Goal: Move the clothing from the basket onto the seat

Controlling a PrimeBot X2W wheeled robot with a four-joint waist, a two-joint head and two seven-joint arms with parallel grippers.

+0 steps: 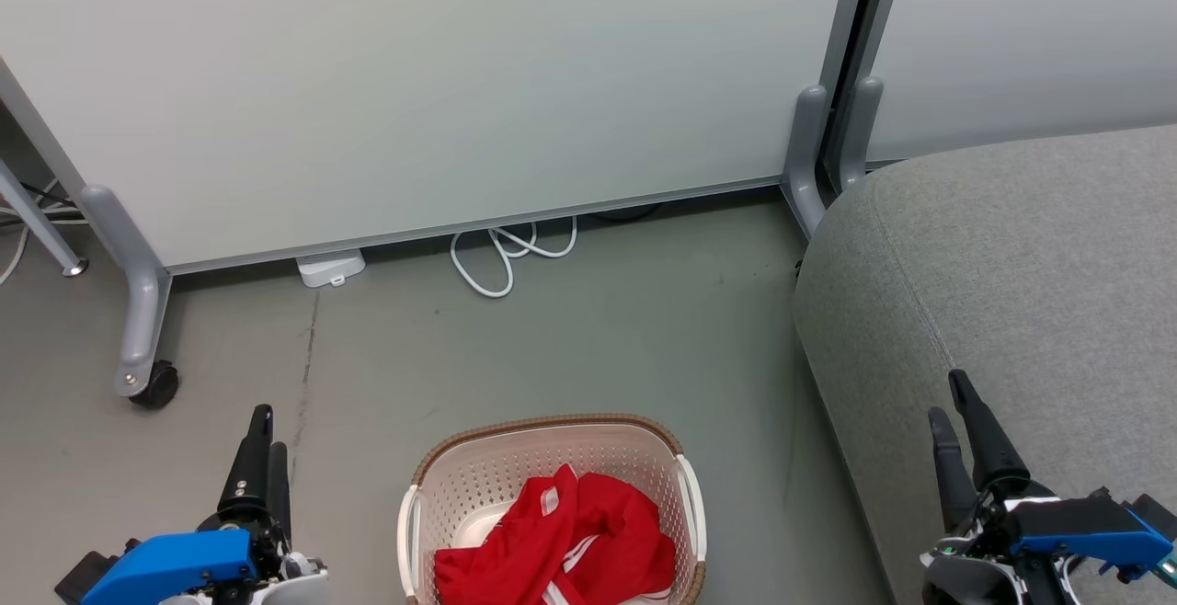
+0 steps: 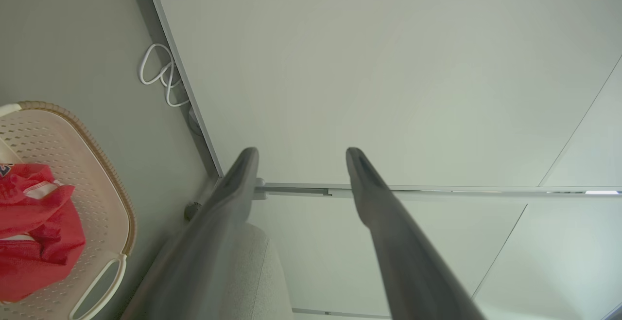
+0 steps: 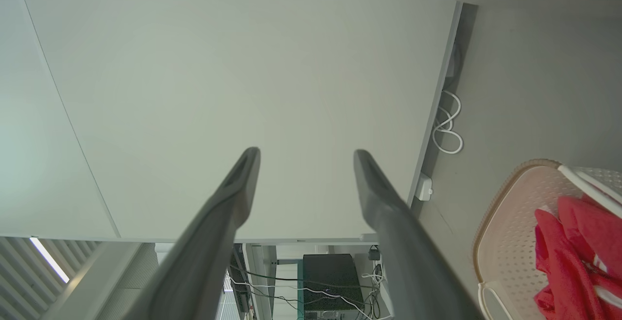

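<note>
The cream basket (image 1: 441, 485) with its brown rim stands on the floor at the bottom middle of the head view. Red clothing (image 1: 570, 541) with white stripes lies crumpled inside it. The basket (image 2: 87, 174) and clothing (image 2: 34, 232) also show at the left of the left wrist view, and the basket (image 3: 505, 222) and clothing (image 3: 573, 247) at the lower right of the right wrist view. The grey seat (image 1: 1011, 265) fills the right side. My left gripper (image 1: 265, 426) hangs open left of the basket. My right gripper (image 1: 949, 398) is open over the seat's front edge, empty.
A pale partition wall (image 1: 414, 81) on castor legs (image 1: 147, 329) stands behind the basket. A white cable loop (image 1: 506, 256) and a white adapter box (image 1: 329, 267) lie at its foot. Bare grey floor (image 1: 598, 338) separates basket, wall and seat.
</note>
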